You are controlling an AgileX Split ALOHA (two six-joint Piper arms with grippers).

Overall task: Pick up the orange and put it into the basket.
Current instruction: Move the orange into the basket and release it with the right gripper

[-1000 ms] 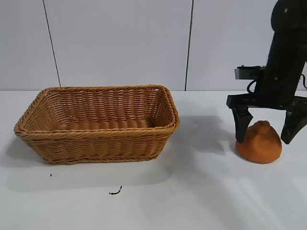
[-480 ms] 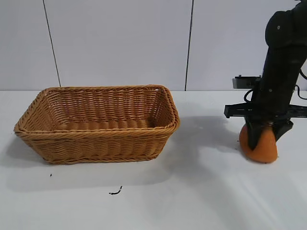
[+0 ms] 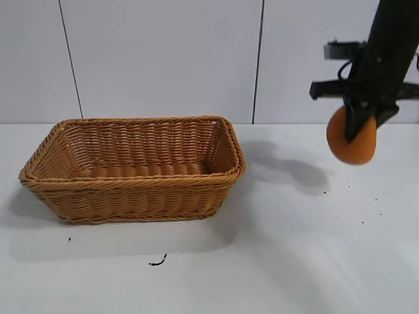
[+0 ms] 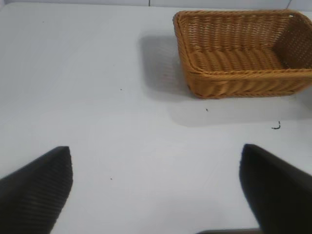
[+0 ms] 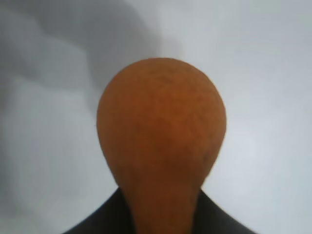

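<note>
The right gripper has its jaws closed on the orange, which hangs clear of the white surface at the exterior view's right side, its rounded end pointing down. The basket sits well apart to the left of the held fruit, open side up, long axis running left to right (so the carry looks like a plain sideways move across to it and over the near rim). The right arm is plainly the nearer one. The left gripper hangs with jaws spread wide and empty, away from the basket. The right arm's upper part is cut off, and the jaws hide the orange's knobby top.
</note>
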